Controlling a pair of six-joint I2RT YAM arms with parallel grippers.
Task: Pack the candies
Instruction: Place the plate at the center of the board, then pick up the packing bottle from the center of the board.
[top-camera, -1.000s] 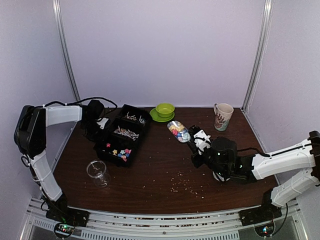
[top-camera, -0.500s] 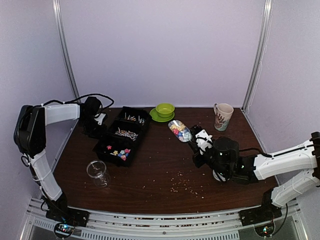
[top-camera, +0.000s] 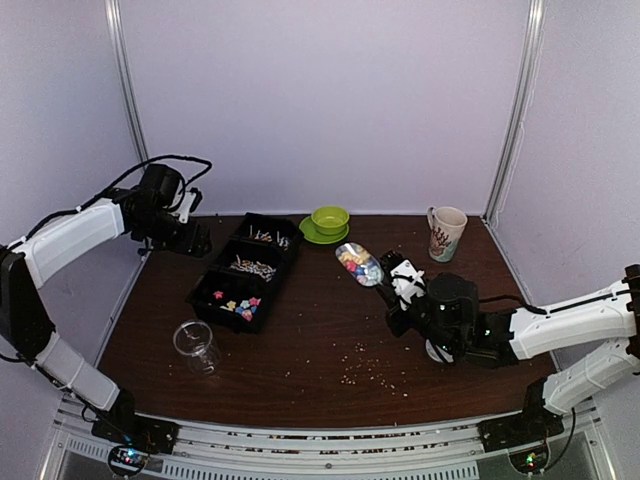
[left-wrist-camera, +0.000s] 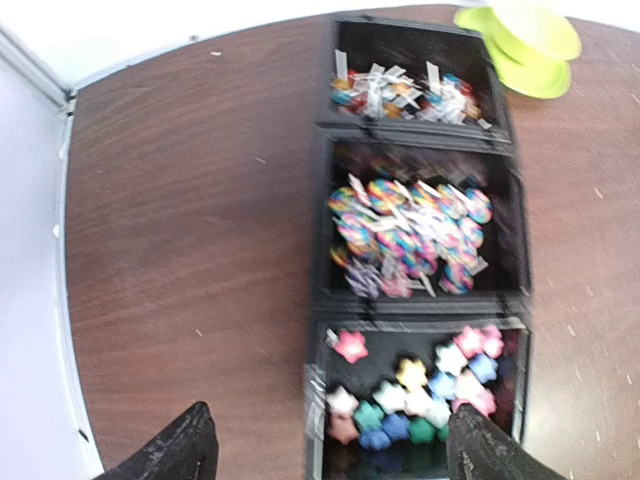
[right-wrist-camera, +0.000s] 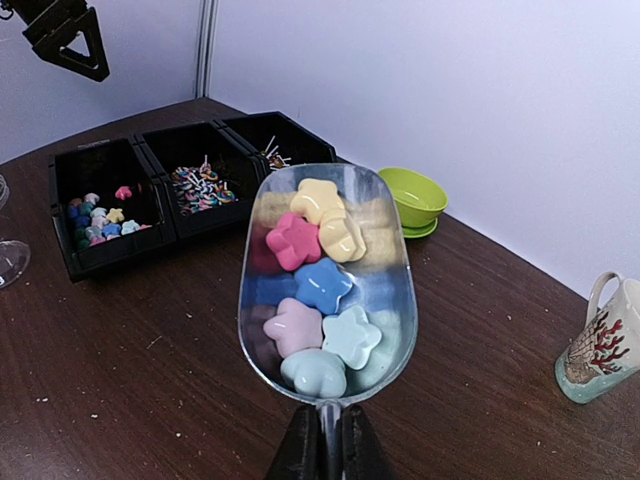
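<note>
Clamping the handle of a metal scoop (right-wrist-camera: 400, 262), the right gripper (right-wrist-camera: 325, 448) held star-shaped candies (right-wrist-camera: 322, 285) (pink, blue, yellow, pale green) over the table (right-wrist-camera: 150, 400). Beyond, a black tray (left-wrist-camera: 322, 250) kept more star sweets (left-wrist-camera: 410, 395) in its nearest compartment, swirled lollipops (left-wrist-camera: 405, 235) in the middle, wrapped sweets (left-wrist-camera: 400, 92) farthest. The left wrist view showed the left gripper (left-wrist-camera: 330, 450) with jaws spread wide and empty over that tray; the top view alone showed the clear cup (top-camera: 197, 345) whole.

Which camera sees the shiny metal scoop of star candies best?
The right wrist view: the shiny metal scoop fills the frame, its pastel star candies clear. The top view shows it tiny; the left wrist view misses it.
</note>
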